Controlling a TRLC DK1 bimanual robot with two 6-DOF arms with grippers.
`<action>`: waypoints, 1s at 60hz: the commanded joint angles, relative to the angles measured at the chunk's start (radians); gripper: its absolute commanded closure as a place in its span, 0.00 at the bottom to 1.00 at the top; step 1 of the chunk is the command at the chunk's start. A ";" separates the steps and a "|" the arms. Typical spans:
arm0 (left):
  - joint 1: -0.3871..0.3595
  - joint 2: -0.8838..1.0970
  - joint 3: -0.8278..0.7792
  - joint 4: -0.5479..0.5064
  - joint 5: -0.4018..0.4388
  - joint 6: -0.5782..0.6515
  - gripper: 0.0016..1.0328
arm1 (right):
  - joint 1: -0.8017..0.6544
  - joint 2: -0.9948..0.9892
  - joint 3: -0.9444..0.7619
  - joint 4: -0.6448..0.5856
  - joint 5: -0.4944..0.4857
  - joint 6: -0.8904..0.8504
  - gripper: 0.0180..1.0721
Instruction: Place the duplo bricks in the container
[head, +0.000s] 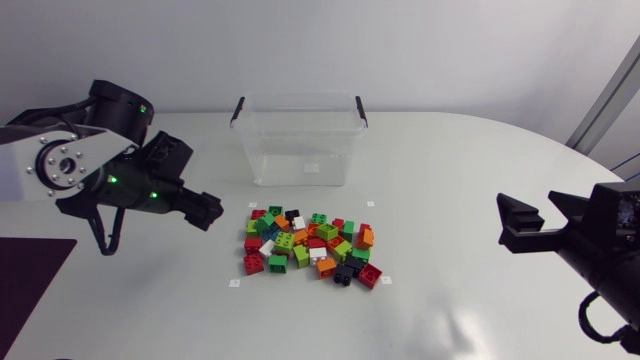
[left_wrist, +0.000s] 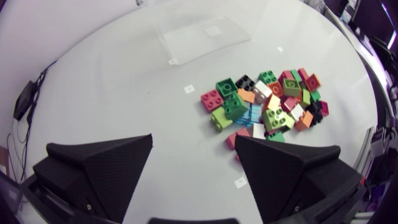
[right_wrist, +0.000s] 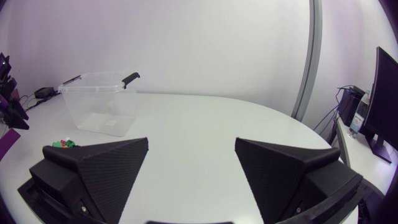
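Left gripper (head: 205, 208) spread wide, empty, near brick pile (head: 310, 248). Pile lies ahead of it, toward one finger's side. Container (head: 300, 140) beyond pile. Right gripper (head: 530, 215) also wide, empty, well apart. Left one nearer.

Left hand (head: 212, 211) and right hand (head: 528, 206) open

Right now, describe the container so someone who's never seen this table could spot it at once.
Start at the white table; on its far side, behind the pile of coloured bricks, stands the container. It is a see-through box, open on top, with a black handle at each end. Unlike the small solid-coloured bricks, it is large, clear and empty.
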 joint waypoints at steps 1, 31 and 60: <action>-0.034 0.027 0.046 -0.038 0.005 0.111 0.09 | 0.007 0.054 0.049 -0.028 -0.014 -0.007 0.05; -0.059 0.221 0.077 -0.110 0.217 0.334 0.09 | 0.015 0.338 0.277 -0.377 -0.143 -0.053 0.05; -0.059 0.321 -0.052 0.031 0.246 0.573 0.16 | 0.170 0.508 0.362 -0.533 -0.141 -0.413 0.05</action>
